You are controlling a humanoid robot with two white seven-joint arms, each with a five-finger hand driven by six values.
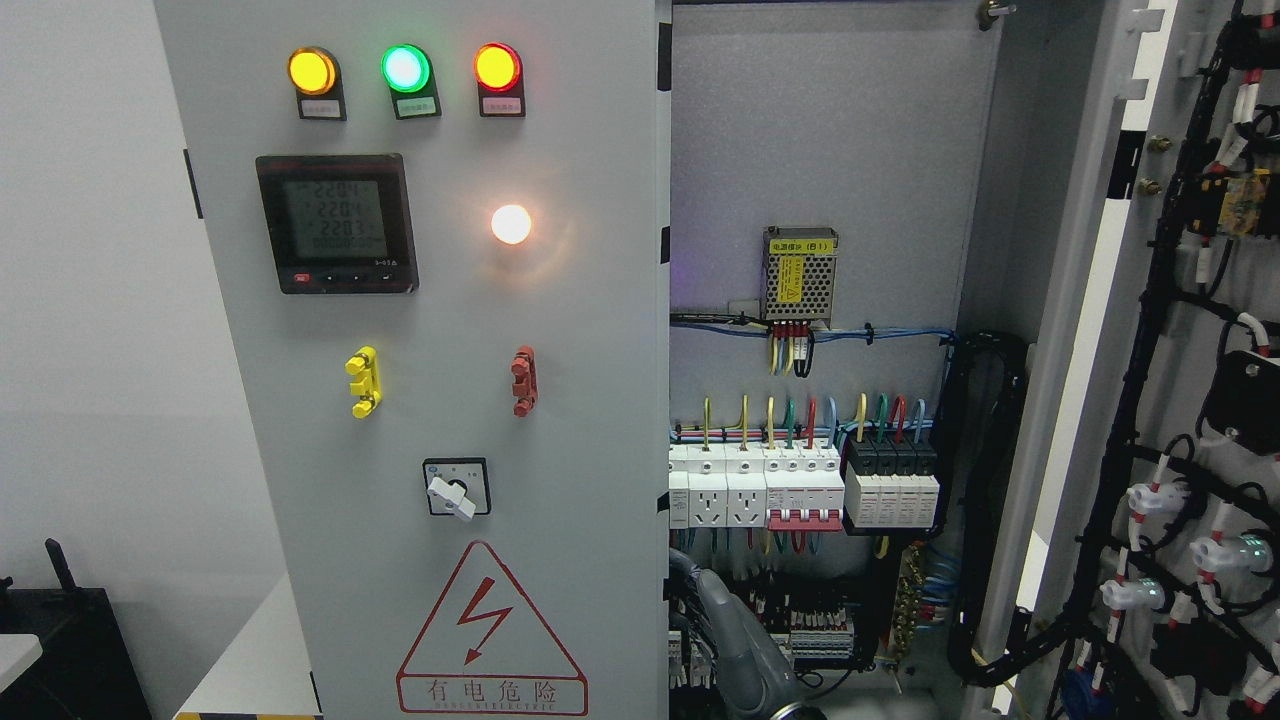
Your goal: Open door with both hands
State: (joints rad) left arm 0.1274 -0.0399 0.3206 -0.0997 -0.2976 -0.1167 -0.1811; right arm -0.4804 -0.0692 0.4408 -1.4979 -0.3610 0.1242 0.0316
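Grey plastic arm segment (745,640): rises from the bottom edge just right of the left door's free edge, in front of the lower terminal rows. Which arm it belongs to cannot be told; no hand or fingers show, so their state cannot be told.

Left door (440,380): closed, facing the camera. Carries three lit lamps, yellow, green and red (404,68), a meter (336,222), a white lamp (511,224), a yellow handle (363,381), a red handle (523,380), a rotary switch (456,489) and a warning triangle (490,635).

Right door (1180,400): swung wide open at the right, its wired inner face showing.

Cabinet interior (820,150): exposed behind. Holds breakers and sockets (800,490), coloured wires and a mesh power supply (800,275).

Risk, as judged: the arm sits close to live wiring and terminals; a careless sweep toward the left door's edge could snag cables or trip a breaker. Pulling that edge blind could also pinch the arm against it.
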